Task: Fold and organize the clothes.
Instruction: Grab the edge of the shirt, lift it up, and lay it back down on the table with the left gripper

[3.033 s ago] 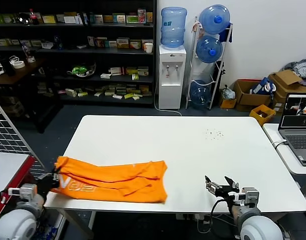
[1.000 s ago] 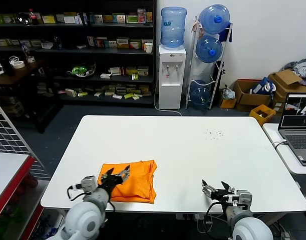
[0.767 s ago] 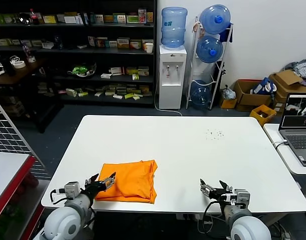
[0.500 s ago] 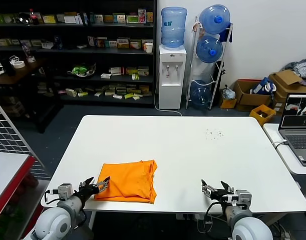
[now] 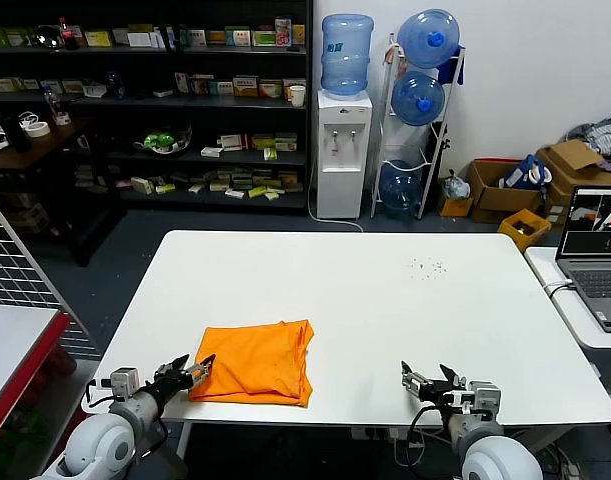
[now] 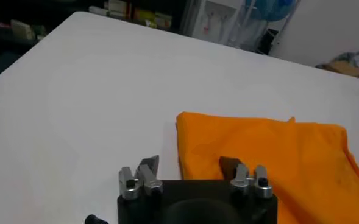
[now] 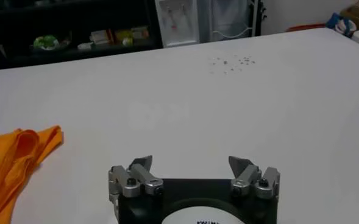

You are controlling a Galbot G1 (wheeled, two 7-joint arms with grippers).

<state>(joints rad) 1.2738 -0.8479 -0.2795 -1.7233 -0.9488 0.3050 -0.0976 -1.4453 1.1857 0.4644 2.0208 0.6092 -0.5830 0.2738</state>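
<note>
On the white table (image 5: 385, 290), folded T-shirt (image 5: 255, 362) lies crosswise beside the wide-open left tool (image 5: 185, 371).

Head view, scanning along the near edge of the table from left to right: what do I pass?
left gripper, open → folded orange T-shirt → bare white table → right gripper, open.

Arm shells: we see rounded, glossy white-grey housings on both forearms at the bottom of the head view.
Left pincer (image 5: 185, 372): black body, short dark fingertips, silver metal knuckle blocks with black screws.
Right pincer (image 5: 429, 382): the same black body and silver knuckles; white disc with dark lettering below it.
Cables: thin black leads loop beside each wrist.
</note>
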